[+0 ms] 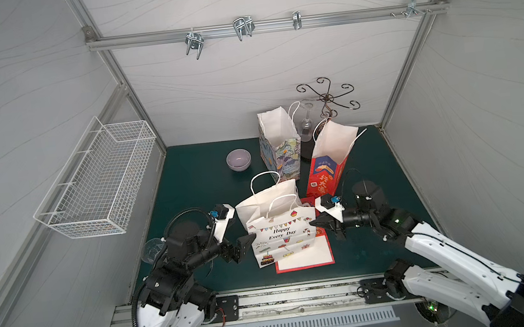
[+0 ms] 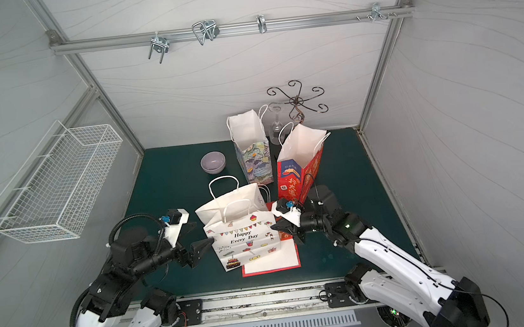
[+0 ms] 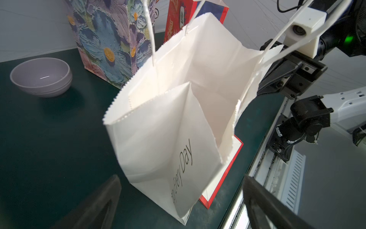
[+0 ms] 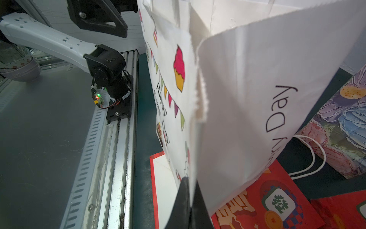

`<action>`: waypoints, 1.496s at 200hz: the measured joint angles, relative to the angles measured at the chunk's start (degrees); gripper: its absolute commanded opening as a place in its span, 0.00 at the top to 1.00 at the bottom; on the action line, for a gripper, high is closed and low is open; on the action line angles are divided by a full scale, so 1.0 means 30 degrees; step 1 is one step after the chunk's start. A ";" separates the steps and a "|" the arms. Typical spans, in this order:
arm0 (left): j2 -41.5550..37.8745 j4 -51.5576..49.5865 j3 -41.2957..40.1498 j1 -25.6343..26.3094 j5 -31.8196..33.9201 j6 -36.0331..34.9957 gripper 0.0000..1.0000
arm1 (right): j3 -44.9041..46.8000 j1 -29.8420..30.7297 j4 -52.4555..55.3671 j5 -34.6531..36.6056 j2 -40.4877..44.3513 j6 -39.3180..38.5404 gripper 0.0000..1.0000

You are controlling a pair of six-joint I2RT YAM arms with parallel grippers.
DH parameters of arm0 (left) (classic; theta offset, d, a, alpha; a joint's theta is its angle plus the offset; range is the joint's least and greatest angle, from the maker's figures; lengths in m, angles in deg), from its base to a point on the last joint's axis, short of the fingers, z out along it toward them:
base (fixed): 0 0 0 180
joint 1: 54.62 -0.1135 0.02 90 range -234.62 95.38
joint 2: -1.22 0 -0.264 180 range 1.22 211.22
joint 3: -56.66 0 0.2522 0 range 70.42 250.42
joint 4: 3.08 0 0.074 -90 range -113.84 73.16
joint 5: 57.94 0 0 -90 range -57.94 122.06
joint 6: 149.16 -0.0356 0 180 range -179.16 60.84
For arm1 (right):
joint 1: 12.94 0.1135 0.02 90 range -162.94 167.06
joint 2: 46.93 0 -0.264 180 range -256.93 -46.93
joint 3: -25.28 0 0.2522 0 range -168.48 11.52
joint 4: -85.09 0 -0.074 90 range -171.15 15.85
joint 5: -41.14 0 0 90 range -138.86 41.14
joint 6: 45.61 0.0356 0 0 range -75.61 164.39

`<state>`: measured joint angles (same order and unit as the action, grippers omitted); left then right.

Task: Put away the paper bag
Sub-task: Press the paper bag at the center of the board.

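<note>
A white paper bag [image 1: 281, 232] [image 2: 245, 239] printed "Happy Every Day" stands open near the front of the green mat, resting on a flat red bag [image 1: 307, 257]. My right gripper [image 1: 314, 223] [image 4: 189, 191] is shut on the paper bag's [image 4: 247, 99] right front side edge, below the rim. My left gripper [image 1: 244, 247] [image 3: 182, 200] is open at the bag's [image 3: 168, 128] left side. Its two fingers stand wide apart, level with the lower part of that side. The bag's two white cord handles stick up free.
A floral bag [image 1: 280, 145] and a red bag [image 1: 330, 163] stand behind, by a black metal stand [image 1: 326, 97] with a glass. A purple bowl [image 1: 238, 160] sits at the back left. A wire basket [image 1: 97, 185] hangs on the left wall, hooks [image 1: 243, 27] on the back rail.
</note>
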<state>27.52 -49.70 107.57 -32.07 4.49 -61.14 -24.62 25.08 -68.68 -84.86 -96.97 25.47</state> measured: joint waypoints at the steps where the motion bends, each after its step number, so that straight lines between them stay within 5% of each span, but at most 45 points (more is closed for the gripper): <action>1: 0.0022 0.0036 -0.0007 0.0000 -0.0036 -0.0007 0.10 | 0.0000 0.0000 0.0000 -0.0007 0.0000 0.0000 0.99; 74: 0.2557 0.4772 -0.1435 0.0000 -0.4102 0.0503 0.54 | -0.0153 0.0000 0.0029 -0.0168 -0.0233 -0.0044 0.96; 113: 0.3512 0.6018 -0.1690 0.0000 -0.5115 0.0197 0.71 | -0.0270 0.0000 0.0131 -0.0291 -0.0226 0.0022 0.66; 136: 0.3810 0.6062 -0.1690 0.0000 -0.5574 -0.0306 0.75 | -0.0372 -0.0248 0.0022 -0.0597 0.0058 0.0444 0.53; 227: 0.4313 0.6630 -0.1770 0.0000 -0.6011 -0.0852 0.79 | -0.1982 -0.0138 -0.0109 -0.3016 -0.1406 0.1530 0.38; 299: 0.4357 0.6812 -0.1829 0.0000 -0.5741 -0.0918 0.80 | -0.0852 -0.1945 0.2047 0.0197 0.3104 0.2521 0.16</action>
<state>40.59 -29.27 102.08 -32.07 -12.73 -63.90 -27.18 19.24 -62.54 -84.27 -87.66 33.03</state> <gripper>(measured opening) 0.202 0.836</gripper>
